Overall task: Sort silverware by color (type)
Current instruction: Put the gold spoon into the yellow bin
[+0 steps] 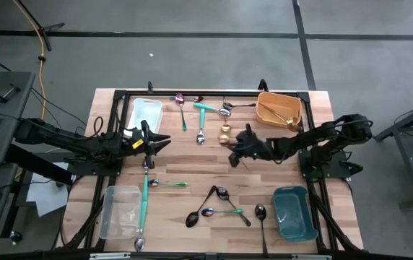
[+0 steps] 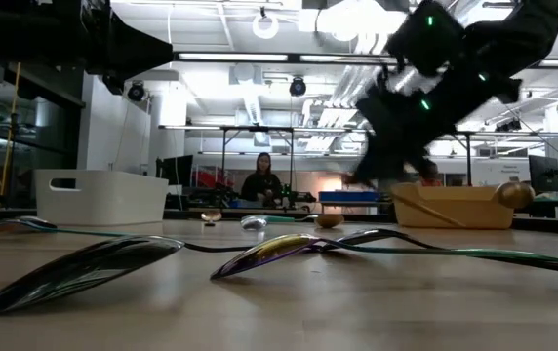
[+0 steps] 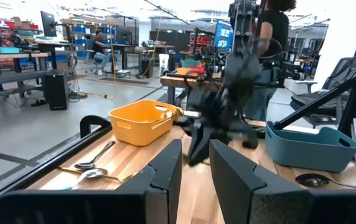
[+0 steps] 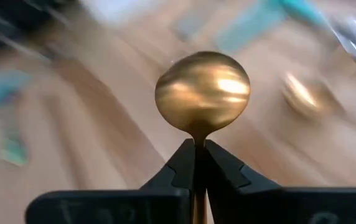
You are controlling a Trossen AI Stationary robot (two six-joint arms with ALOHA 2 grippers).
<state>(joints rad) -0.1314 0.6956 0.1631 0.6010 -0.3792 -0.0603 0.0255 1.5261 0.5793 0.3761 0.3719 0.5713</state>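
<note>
My right gripper hangs over the table's middle, shut on a gold spoon whose round bowl stands out past the fingertips. My left gripper hovers open left of centre, above the table, with nothing between its fingers. Loose silverware lies flat on the wood. A rainbow spoon, teal-handled pieces, gold spoons and black spoons lie at the far side. A long teal-handled utensil, black spoons and a rainbow spoon lie at the near side. My right gripper pinches the gold spoon between its two fingers at the neck of the handle, just behind the bowl. The fingers lie along the handle, whose rest is hidden between them. In the low view the gripper is off the table.
An orange bin holding gold utensils stands at the far right, a white bin at the far left, a clear bin at the near left and a teal bin at the near right. People sit and stand in the room beyond the table.
</note>
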